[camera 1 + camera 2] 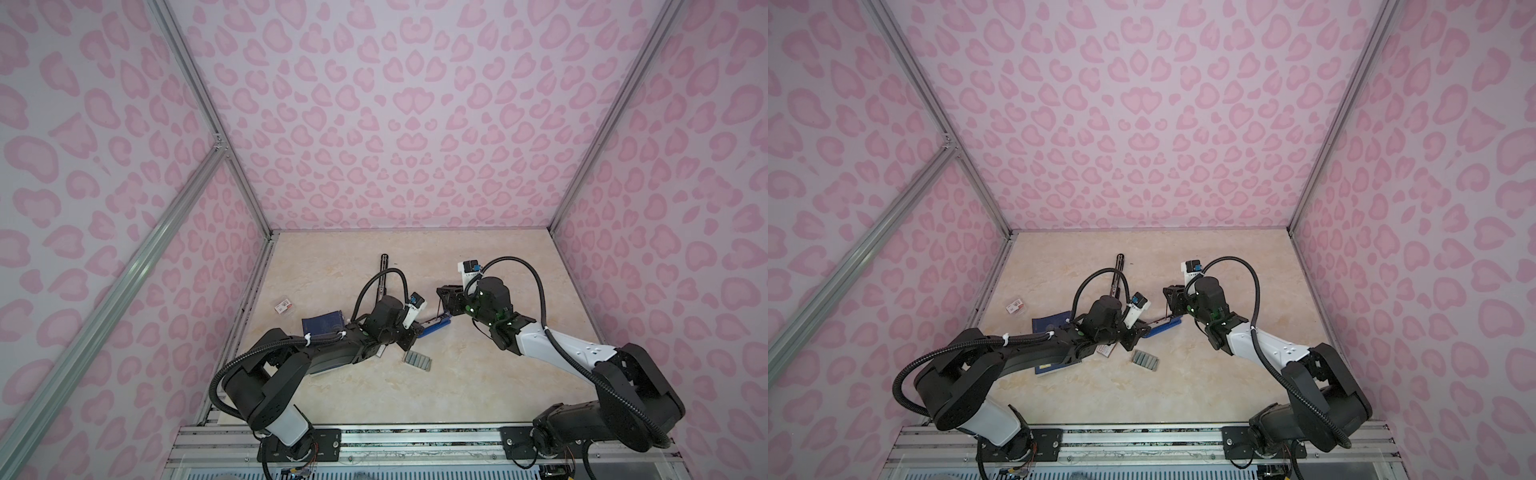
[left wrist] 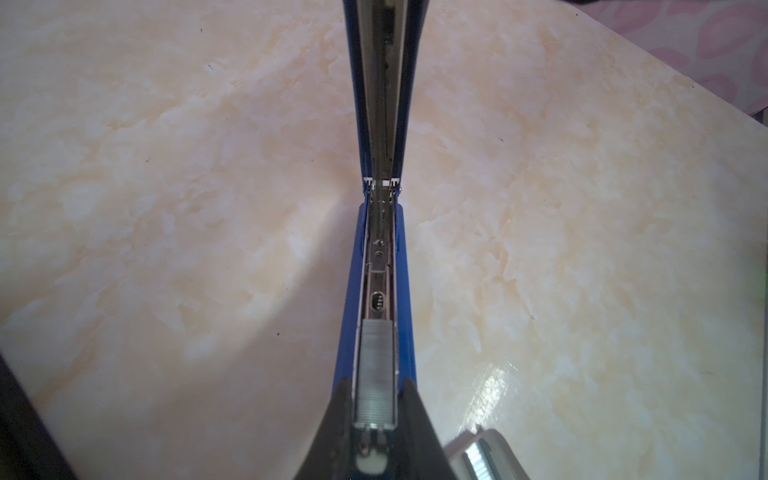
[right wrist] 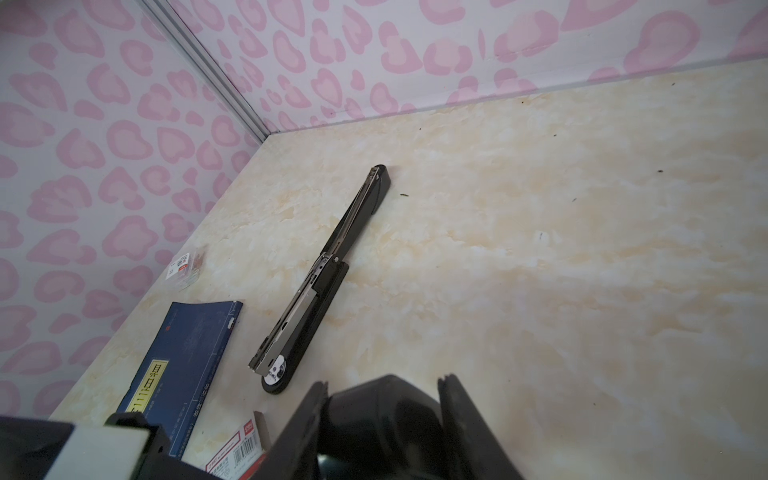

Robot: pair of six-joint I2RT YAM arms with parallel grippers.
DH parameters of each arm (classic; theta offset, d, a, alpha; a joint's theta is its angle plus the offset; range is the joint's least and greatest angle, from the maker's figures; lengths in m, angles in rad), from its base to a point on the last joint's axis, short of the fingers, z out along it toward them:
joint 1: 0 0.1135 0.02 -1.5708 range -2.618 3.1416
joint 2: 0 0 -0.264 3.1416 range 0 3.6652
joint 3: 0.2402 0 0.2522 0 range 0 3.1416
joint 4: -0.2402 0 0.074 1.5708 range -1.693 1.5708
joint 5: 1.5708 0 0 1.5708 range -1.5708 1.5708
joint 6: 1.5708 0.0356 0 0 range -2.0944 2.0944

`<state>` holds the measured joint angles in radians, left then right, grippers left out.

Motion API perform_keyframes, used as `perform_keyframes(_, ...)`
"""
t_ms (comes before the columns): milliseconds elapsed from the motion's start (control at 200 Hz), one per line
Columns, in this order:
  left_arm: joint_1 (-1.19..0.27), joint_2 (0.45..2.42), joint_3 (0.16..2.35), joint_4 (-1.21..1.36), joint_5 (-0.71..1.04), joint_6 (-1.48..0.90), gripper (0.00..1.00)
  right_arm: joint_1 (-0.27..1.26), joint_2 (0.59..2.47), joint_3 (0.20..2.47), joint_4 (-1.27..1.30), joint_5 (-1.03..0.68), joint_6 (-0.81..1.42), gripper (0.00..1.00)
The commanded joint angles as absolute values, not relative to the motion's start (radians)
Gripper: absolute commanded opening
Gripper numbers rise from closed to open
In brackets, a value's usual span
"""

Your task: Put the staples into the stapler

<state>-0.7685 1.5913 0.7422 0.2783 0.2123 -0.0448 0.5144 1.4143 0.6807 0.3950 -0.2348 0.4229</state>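
Marble tabletop (image 1: 498, 386) roomy toward right wall (image 1: 673, 257), left jaws clamped on blue stapler (image 2: 348, 324), right jaws closed on its raised top arm

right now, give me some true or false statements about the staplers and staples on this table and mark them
1. The blue stapler is open with a staple strip in its channel. True.
2. The black stapler is folded shut. False: it lies opened out flat.
3. Loose staples lie on the table near the left gripper. True.
4. The right gripper holds the black stapler. False: its jaws hold the blue stapler's raised top arm.
5. The blue booklet lies on the right arm's side. False: it lies by the left arm.
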Motion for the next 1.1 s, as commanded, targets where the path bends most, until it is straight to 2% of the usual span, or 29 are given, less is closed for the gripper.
perform_keyframes(0,-0.769,1.582,0.764,0.324,0.216,-0.044,0.11,0.533,1.417,0.68,0.328,-0.27,0.46,0.43)
perform_keyframes(1095,-0.767,1.594,0.835,0.295,0.181,-0.048,0.11,0.658,1.428,0.713,0.275,-0.212,0.374,0.43)
